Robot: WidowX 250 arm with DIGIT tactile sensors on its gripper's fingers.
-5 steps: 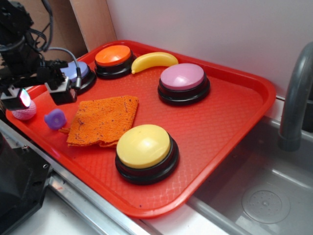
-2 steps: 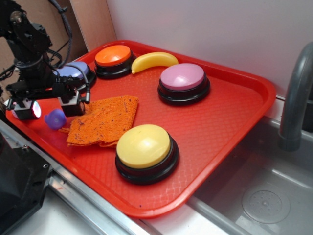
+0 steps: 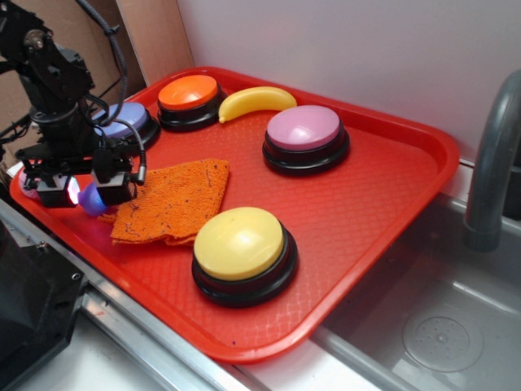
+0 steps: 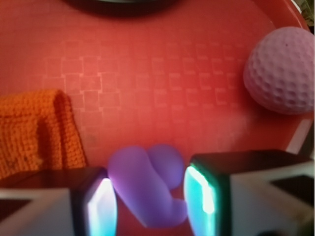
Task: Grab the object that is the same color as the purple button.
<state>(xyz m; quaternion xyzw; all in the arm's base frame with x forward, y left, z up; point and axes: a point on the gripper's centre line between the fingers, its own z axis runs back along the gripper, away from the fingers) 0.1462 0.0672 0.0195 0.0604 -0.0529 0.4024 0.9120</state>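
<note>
The object (image 3: pixel 91 199) is a small bluish-purple rubbery lump lying on the red tray (image 3: pixel 366 212) near its left edge. My gripper (image 3: pixel 85 192) has come down over it and stands open, one finger on each side. In the wrist view the object (image 4: pixel 147 184) fills most of the gap between the lit pads (image 4: pixel 101 209) of the gripper (image 4: pixel 150 206), close to the left pad and with a narrow gap at the right. The purple button (image 3: pixel 129 116) sits just behind the arm, partly hidden by it.
An orange knitted cloth (image 3: pixel 171 199) lies right beside the object. A pink dimpled ball (image 4: pixel 281 71) rests near the tray's corner. Orange (image 3: pixel 189 91), pinkish-lilac (image 3: pixel 304 128) and yellow (image 3: pixel 238 243) buttons and a banana (image 3: pixel 256 100) share the tray. A sink (image 3: pixel 440 326) and faucet (image 3: pixel 492 163) are at right.
The gripper came almost straight down, so its open fingers now straddle the object. The object has stayed in place.
</note>
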